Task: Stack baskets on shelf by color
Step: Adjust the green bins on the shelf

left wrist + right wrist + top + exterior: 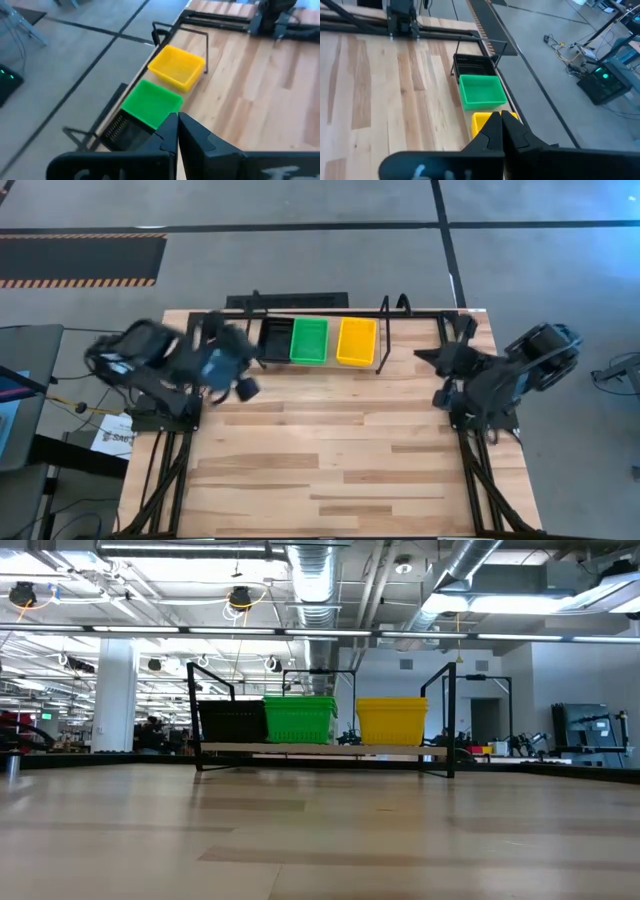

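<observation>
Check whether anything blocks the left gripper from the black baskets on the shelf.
The shelf's wire end frame partly does. The left gripper hangs just in front of the shelf, fingers shut, with that frame between it and the black baskets at that end.

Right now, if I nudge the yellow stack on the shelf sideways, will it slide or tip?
Likely slide: the yellow stack sits low and flat on the smooth plank of the shelf. Probably light, being perforated plastic. It stands apart from the green stack, so nothing braces it.

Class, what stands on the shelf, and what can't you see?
On the shelf stand black, green and yellow baskets, side by side. How many are nested in each is hidden.
</observation>
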You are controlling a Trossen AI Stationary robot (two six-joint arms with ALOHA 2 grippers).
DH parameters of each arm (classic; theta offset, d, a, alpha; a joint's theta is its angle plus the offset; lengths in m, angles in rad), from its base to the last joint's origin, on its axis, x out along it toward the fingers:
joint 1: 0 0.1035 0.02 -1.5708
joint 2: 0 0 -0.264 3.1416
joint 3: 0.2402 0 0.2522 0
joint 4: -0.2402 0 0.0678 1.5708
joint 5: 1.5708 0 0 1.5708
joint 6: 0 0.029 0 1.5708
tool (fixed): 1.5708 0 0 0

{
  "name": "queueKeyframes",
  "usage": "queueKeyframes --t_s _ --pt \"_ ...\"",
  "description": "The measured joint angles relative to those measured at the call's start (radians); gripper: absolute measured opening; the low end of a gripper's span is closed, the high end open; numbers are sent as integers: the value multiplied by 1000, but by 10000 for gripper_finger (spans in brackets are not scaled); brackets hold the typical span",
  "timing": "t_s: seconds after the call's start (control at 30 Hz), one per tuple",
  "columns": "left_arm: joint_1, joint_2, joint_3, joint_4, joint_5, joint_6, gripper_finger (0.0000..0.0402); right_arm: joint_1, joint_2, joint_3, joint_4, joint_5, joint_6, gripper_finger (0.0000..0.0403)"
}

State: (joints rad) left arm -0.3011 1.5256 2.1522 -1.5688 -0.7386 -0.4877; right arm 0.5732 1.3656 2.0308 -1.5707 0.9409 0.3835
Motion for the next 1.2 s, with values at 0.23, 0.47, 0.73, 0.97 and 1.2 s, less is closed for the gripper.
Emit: queueKeyframes --t_s 0.23,0.47,0.73,0.97,1.2 --pt "-224 -210 -435 -2 -80 -461 0 0 -82 0 1 0 35 4" --pt "-349 -334 -812 10 1 -867 0 -35 -64 1 31 0 194 10" --pt "-425 -469 -1038 158 19 -964 0 -132 157 0 52 -75 256 2" --pt "-425 -537 -1072 173 39 -863 0 -284 396 0 360 -370 23 1" --pt "-425 -569 -1072 173 59 -740 0 -485 571 0 770 -837 -225 1"
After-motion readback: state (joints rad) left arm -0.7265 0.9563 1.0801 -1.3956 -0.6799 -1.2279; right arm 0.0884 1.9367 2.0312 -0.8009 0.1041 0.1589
